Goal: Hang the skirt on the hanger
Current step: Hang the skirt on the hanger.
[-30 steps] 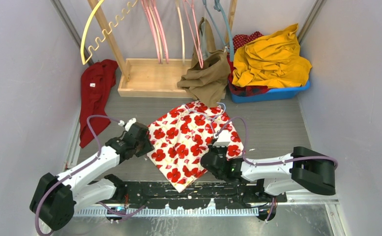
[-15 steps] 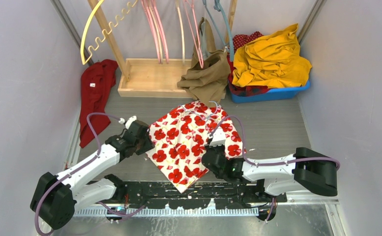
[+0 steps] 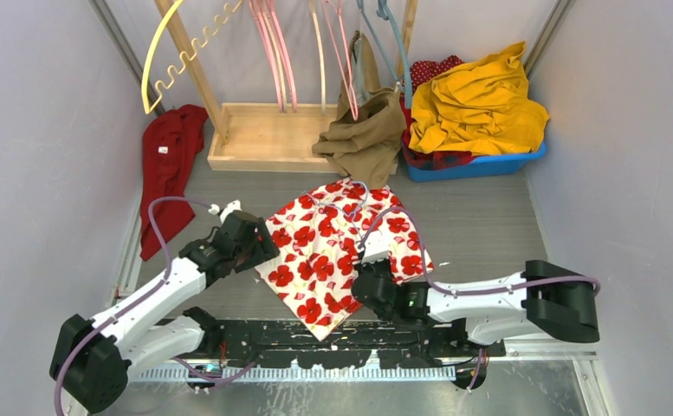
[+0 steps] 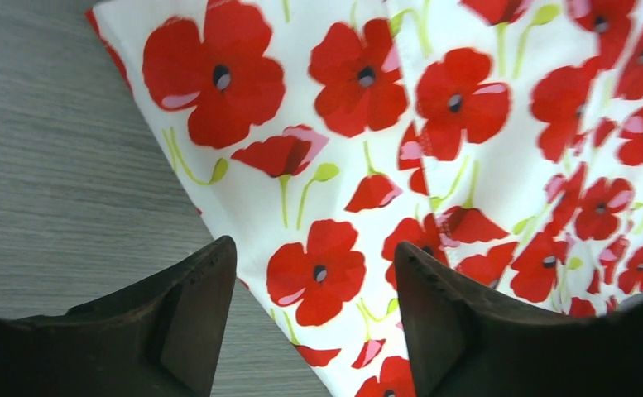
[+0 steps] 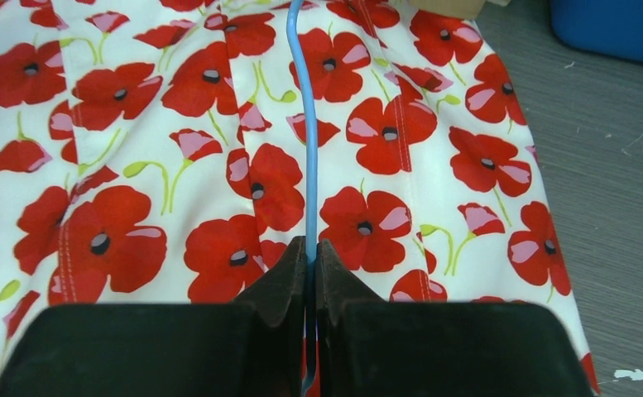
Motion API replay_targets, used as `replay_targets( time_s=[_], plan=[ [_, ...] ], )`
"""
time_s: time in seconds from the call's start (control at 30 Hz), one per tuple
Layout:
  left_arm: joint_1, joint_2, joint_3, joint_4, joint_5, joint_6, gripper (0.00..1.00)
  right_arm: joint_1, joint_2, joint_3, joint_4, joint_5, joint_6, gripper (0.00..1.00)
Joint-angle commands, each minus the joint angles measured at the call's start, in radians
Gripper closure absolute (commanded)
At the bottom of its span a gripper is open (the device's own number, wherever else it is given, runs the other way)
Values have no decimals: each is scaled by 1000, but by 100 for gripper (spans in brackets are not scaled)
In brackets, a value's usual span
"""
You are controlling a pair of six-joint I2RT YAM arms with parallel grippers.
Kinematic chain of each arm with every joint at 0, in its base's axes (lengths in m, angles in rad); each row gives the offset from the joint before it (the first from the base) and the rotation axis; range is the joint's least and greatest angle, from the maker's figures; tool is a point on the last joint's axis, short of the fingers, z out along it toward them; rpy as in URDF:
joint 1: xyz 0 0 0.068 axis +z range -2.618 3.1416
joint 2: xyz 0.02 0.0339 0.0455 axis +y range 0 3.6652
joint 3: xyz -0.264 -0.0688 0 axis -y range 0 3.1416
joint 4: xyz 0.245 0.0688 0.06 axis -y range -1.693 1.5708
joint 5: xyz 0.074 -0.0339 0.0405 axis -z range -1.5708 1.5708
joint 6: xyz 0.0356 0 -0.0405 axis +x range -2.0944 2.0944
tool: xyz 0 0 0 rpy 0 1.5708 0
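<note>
The skirt [image 3: 328,251], white with red poppies, lies spread on the grey table between both arms. It also shows in the left wrist view [image 4: 434,124] and the right wrist view [image 5: 160,165]. My right gripper [image 3: 369,279] is over the skirt's right half, shut on a thin blue hanger wire [image 5: 310,149] that runs across the cloth; the jaws [image 5: 310,244] pinch it. My left gripper [image 3: 259,247] is open and empty [image 4: 314,248], its fingers straddling the skirt's left edge just above cloth and table.
A wooden rack base [image 3: 268,134] stands at the back with pink hangers [image 3: 272,43] and a yellow one [image 3: 164,61]. A tan garment [image 3: 363,139] hangs beside it. A blue bin [image 3: 471,165] holds yellow cloth [image 3: 480,104]. A red garment [image 3: 168,165] lies far left.
My right gripper has drawn the hanger wire slightly left and nearer, and the skirt's top still lies flat. My left gripper has opened wider and risen slightly at the skirt's left edge.
</note>
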Motion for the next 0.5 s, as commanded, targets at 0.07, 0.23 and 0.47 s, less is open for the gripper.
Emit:
replay_targets(
  time_s=[0.07,0.23,0.47],
  plan=[
    [3,-126,17,11,22,69,19,52,-126,93,-106,107,-56,99],
    [3,-177,53,-68,10,84,2,111,-202,158,-203,131,-93,99],
    [3,-221,77,-104,20,81,1,227,-284,301,-425,176,-122,99]
  ],
)
